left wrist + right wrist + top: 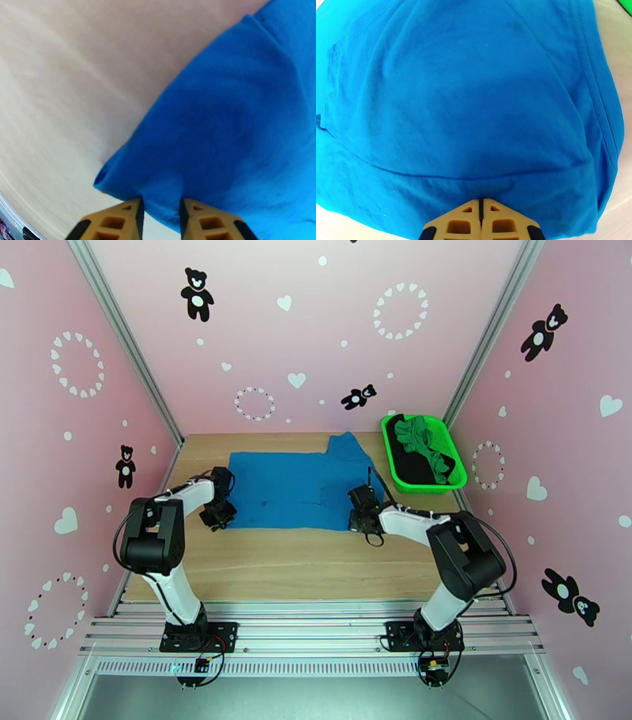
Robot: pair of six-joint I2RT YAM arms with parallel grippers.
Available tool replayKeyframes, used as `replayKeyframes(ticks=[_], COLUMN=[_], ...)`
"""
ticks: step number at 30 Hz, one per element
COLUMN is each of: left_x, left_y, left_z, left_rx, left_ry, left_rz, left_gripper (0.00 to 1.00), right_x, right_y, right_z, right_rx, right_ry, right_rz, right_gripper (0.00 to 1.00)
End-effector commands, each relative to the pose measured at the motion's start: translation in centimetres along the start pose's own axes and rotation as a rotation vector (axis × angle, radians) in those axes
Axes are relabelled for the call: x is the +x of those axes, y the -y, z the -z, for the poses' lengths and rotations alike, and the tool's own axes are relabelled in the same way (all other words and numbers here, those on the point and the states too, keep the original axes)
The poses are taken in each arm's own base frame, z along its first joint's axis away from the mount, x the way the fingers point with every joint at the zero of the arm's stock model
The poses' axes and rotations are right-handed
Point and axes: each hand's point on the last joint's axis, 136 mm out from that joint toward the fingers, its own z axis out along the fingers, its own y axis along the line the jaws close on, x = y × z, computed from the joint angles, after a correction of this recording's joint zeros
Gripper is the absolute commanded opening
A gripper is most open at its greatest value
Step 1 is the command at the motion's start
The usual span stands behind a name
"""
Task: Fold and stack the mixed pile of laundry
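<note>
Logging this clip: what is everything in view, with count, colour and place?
blue T-shirt: one, medium blue, spread flat mid-table
green garment: one, bright green, crumpled in the basket
black garment: one, black, in the basket with the green one
basket: one, bright green mesh, far right of the table
table: one, light wood, under everything
walls: three, pink with bears and hearts, around the table
left arm: one, black and white, near left; jaws open at the shirt's near left corner
right arm: one, black and white, near right; jaws shut at the shirt's near right corner
</note>
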Motion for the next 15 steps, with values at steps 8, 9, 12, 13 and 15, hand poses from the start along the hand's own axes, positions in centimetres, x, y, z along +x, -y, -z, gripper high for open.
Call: replayKeyframes(ticks=[8, 9, 12, 13, 15], left_x=[4.9, 5.2, 6.0, 6.1, 7.0], left_y=[-5.7, -6.0, -6.6, -6.7, -7.5], left_z=[-0.7, -0.6, -0.5, -0.4, -0.5], left_rx=[-0.112, -0.109, -0.095, -0.089, -0.097], left_ry=[-0.046, -0.044, -0.044, -0.041, -0.048], left_rz=[-0.012, -0.011, 0.0, 0.004, 0.005], left_gripper=[0.34, 0.34, 0.35, 0.34, 0.35], right_x=[9.4, 9.4, 9.6, 9.7, 9.8], right_y=[5.9, 6.0, 6.3, 6.4, 6.5], right_z=[2.8, 3.3, 4.5, 4.8, 5.4], right_rx=[0.159, 0.158, 0.155, 0.15, 0.135], right_ry=[-0.185, -0.177, -0.149, -0.141, -0.126], right_rz=[0.02, 0.017, 0.012, 0.007, -0.002], right_gripper=[0.0, 0.0, 0.0, 0.0, 0.0])
